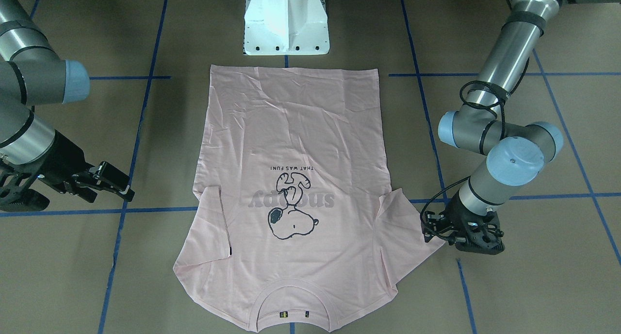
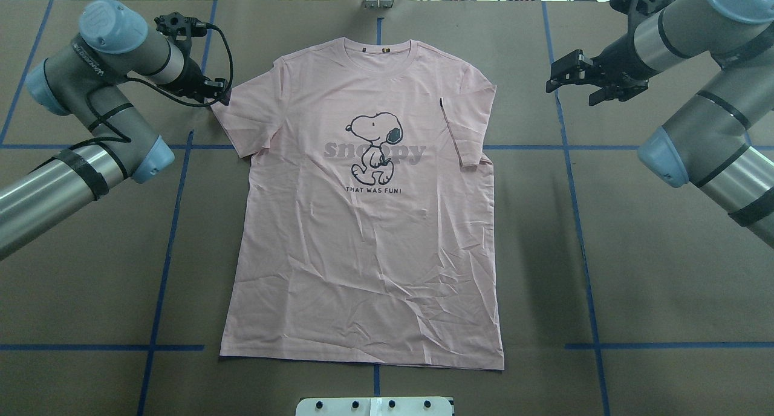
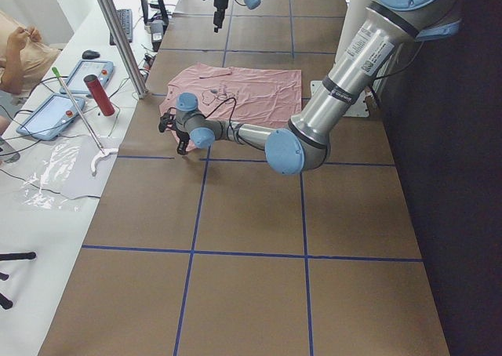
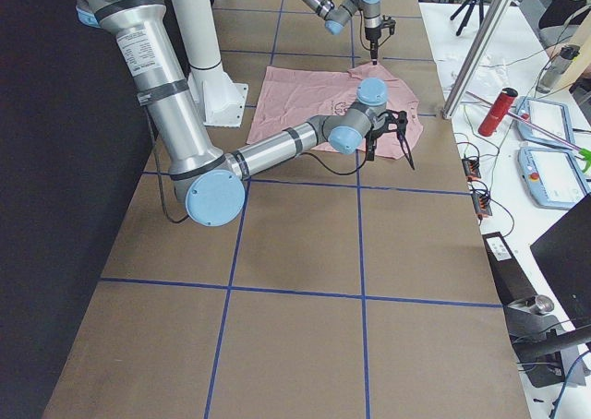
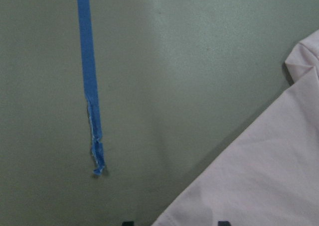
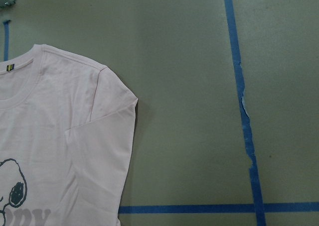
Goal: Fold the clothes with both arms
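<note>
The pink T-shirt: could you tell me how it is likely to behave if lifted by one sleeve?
Probably floppy: the T-shirt lies flat with fine creases, and its right sleeve lies folded over the body. Lifted at the left sleeve by the left pincer, it would likely drape and drag rather than rise whole. Pushed, it would likely bunch, not slide.

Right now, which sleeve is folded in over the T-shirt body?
The sleeve on the robot's right; the left-side sleeve lies spread flat by the left gripper.
</note>
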Controlling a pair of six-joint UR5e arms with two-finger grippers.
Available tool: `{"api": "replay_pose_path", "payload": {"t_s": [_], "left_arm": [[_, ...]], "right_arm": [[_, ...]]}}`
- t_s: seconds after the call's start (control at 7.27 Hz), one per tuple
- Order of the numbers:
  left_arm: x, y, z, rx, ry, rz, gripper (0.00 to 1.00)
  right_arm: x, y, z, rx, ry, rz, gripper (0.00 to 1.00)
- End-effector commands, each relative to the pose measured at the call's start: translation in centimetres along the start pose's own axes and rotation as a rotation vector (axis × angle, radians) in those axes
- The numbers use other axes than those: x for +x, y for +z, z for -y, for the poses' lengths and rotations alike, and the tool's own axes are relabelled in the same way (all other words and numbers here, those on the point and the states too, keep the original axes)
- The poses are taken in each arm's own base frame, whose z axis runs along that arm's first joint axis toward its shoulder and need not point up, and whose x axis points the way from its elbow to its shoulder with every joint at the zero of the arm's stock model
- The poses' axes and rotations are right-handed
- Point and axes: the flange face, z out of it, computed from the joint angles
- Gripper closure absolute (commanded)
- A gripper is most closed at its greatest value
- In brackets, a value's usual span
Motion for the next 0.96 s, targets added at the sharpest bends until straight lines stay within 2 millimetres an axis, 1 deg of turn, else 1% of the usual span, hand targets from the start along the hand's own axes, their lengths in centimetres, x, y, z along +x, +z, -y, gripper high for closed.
{"api": "replay_pose_path", "payload": {"t_s": [0.0,0.14,0.28,0.41,0.55,0.69,0.83], "left_arm": [[0.0,0.0,0.3,0.01,0.001,0.009,1.0],[0.2,-0.3,0.5,0.016,0.0,0.004,1.0],[3.6,-3.5,1.7,0.052,-0.009,-0.05,1.0],[6.6,-4.7,1.5,0.054,-0.145,-0.09,1.0],[11.5,-2.1,-1.0,0.006,-0.133,-0.093,1.0],[13.3,-1.4,-0.1,0.012,-0.145,-0.063,1.0],[15.0,-1.3,1.3,0.022,-0.161,-0.057,1.0]], "right_arm": [[0.3,0.6,0.0,-0.007,-0.004,-0.008,0.0],[0.1,0.9,-0.2,-0.009,-0.007,-0.009,0.0],[0.0,1.0,-0.3,-0.012,-0.009,-0.009,0.0],[-0.4,1.0,-0.4,-0.01,-0.014,-0.004,0.0],[-0.3,1.6,-0.6,-0.014,-0.018,-0.009,0.0],[-0.1,1.9,-0.6,-0.018,-0.015,-0.013,0.0],[-0.3,2.1,-0.8,-0.021,-0.016,-0.014,0.0]]}}
